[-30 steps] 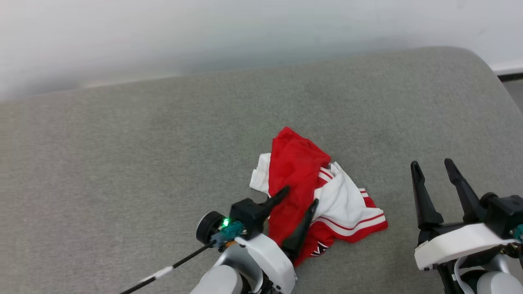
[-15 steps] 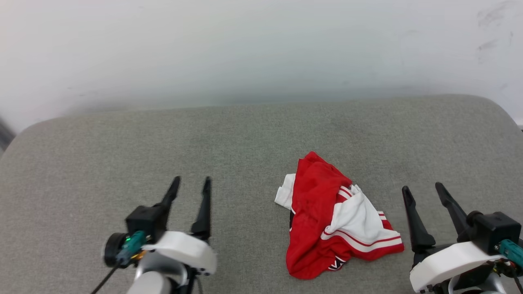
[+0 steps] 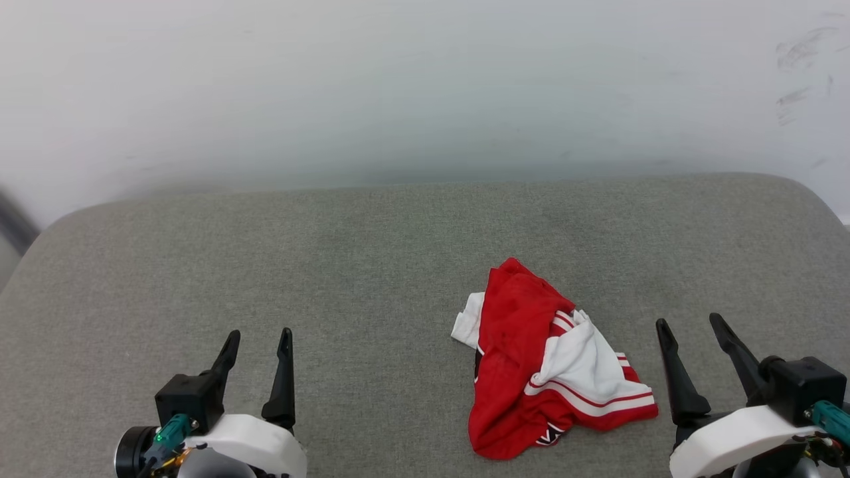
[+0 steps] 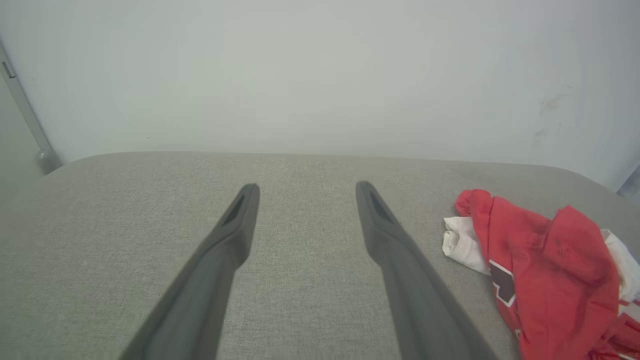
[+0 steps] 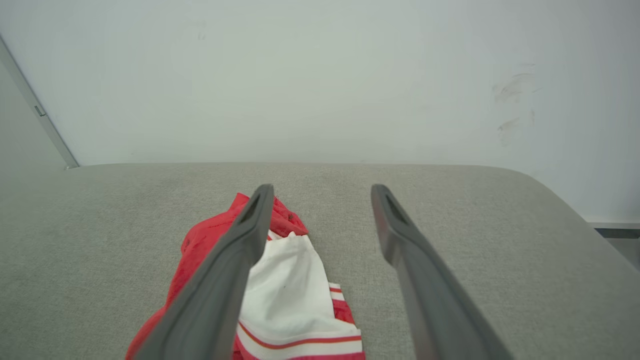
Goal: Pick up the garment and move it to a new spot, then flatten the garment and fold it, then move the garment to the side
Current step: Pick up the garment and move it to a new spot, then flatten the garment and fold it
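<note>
Shirt point(image 3: 524, 352) lies crumpled on the grey padded surface point(image 3: 372, 265), right of centre and close to the near edge. Red fabric mostly, w/ a white part edged in red-and-white stripes bunched on top toward the right edge.

It sits btw the two grippers, touching neither. R gripper point(image 3: 688, 320) is just beside it on the right-edge side, w/ a strip of bare surface in the gap. L gripper point(image 3: 259, 333) is well apart, over toward the near-left corner. In the left wrist view the shirt point(image 4: 545, 265) shows off to the right of the fingers. In the right wrist view the shirt point(image 5: 290, 280) shows under and partly behind the left-hand finger.

Around: pale wall point(image 3: 398, 86) runs along the far edge, w/ dark scuff marks point(image 3: 800, 50) up at the right. A grey strip point(image 4: 22, 105) runs down the wall past the left edge. Nothing lies btw either gripper and the shirt.

Both arms are at the near edge, fingers pointing toward the far edge, well above the surface. Both sets of jaws are spread wide, nothing btw them.
</note>
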`<state>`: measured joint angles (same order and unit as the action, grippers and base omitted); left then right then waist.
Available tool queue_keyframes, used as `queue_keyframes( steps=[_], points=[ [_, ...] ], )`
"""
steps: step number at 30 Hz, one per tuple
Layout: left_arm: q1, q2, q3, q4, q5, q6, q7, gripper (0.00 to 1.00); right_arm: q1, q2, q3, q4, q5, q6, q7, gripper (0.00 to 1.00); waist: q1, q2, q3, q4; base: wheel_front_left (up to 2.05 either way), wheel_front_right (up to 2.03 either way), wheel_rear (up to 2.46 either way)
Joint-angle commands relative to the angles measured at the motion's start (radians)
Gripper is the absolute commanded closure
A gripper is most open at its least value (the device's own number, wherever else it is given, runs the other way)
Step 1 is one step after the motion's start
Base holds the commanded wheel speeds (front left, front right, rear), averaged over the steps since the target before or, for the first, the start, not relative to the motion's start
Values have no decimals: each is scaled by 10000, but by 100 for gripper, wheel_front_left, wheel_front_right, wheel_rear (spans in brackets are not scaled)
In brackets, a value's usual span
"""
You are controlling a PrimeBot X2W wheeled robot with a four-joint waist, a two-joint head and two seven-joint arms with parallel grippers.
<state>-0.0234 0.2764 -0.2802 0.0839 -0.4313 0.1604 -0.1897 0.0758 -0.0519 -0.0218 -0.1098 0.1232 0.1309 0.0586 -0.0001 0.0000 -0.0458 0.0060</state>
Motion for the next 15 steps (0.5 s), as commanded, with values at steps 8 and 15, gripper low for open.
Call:
queue_keyframes(
  steps=[8,15],
  points=[
    [68,91,-35,-215,-46,109,161,0,16,24,23,-122,-11,-3,85,0,1,0,75,-29,0,0,0],
    [-493,169,-159,-240,-62,8,543,0,-135,24,73,-105,166,-3,11,0,1,0,329,-92,0,0,0]
  ],
)
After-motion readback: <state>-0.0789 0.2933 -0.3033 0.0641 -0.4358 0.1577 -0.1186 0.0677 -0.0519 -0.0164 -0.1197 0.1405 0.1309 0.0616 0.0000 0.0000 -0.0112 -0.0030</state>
